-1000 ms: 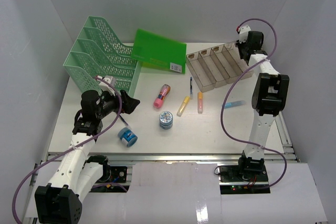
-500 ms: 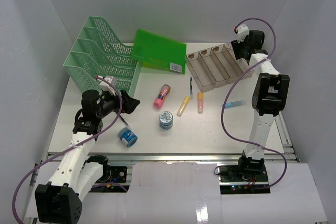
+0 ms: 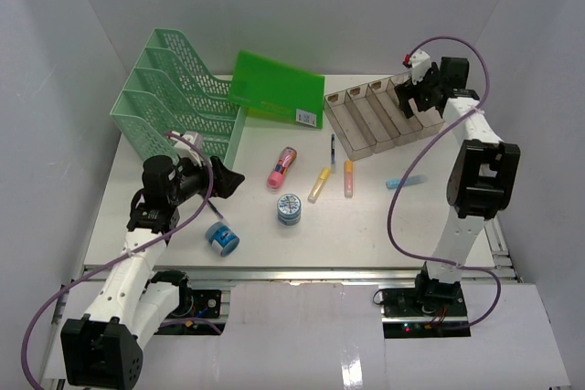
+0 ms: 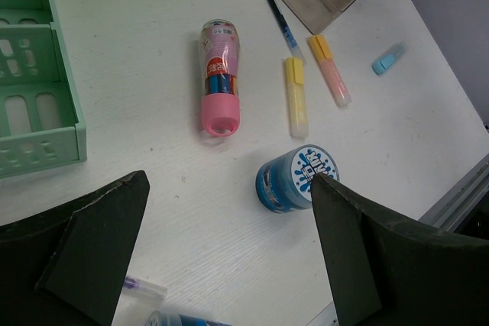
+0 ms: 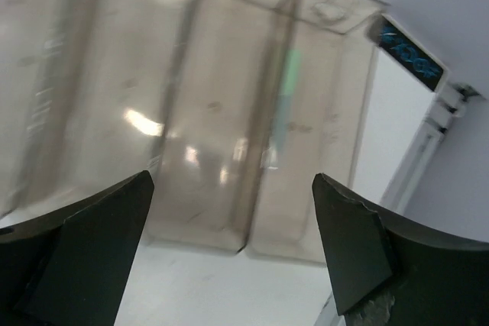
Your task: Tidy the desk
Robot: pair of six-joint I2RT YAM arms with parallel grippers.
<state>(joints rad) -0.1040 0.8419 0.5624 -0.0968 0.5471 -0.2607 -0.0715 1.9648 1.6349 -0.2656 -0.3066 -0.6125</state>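
Hovering over tray (image 3: 336,125), upper right: right gripper (image 5: 231,185) jaws open, empty. Left gripper (image 4: 229,188) open too. Rise clear of walls before swinging to blue marker (image 3: 405,182).

Desk (image 3: 361,230): big flat white rect. top, lying level, long side running L–R. It filled most of the top view, boxed in by white walls (image 3: 55,89) on L, far & R sides. Surface was matte, w/ a few small specks in the L wrist view. Metal rail (image 3: 302,270) ran along the near edge; another ran down the R edge.
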